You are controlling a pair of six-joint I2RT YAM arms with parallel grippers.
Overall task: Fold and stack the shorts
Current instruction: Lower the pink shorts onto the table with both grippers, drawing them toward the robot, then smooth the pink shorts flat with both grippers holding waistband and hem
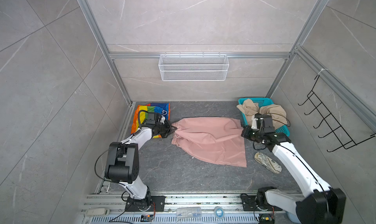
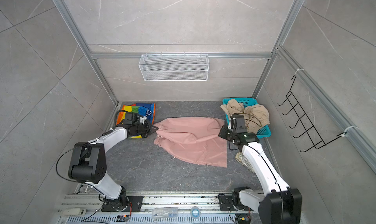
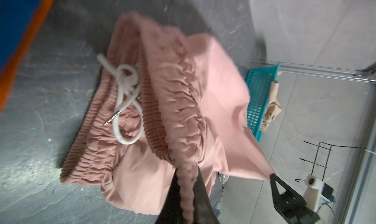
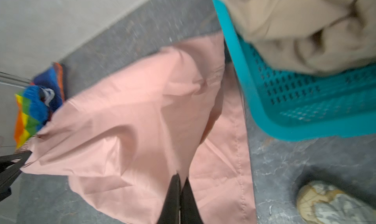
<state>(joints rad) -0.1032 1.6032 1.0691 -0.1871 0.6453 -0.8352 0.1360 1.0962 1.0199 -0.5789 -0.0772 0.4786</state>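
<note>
The dusty pink shorts (image 1: 209, 139) (image 2: 193, 139) are stretched across the middle of the dark floor. My left gripper (image 1: 174, 128) (image 3: 187, 170) is shut on their gathered waistband (image 3: 175, 102), beside the white drawstring (image 3: 126, 84). My right gripper (image 1: 243, 131) (image 4: 182, 176) is shut on the opposite leg end of the pink fabric (image 4: 142, 115), lifting it slightly. The rainbow-striped shorts (image 1: 151, 109) (image 4: 30, 111) lie at the back left, partly hidden behind the left wrist. The beige shorts (image 1: 264, 111) (image 4: 295, 29) lie heaped in the teal basket (image 1: 282, 130) (image 4: 305, 102).
A patterned slipper sole (image 1: 267, 162) (image 4: 333, 202) lies on the floor under the right arm. A white wire basket (image 1: 193, 67) hangs on the back wall and a black hook rack (image 1: 333, 121) on the right wall. Bare floor (image 1: 183, 172) lies in front of the pink shorts.
</note>
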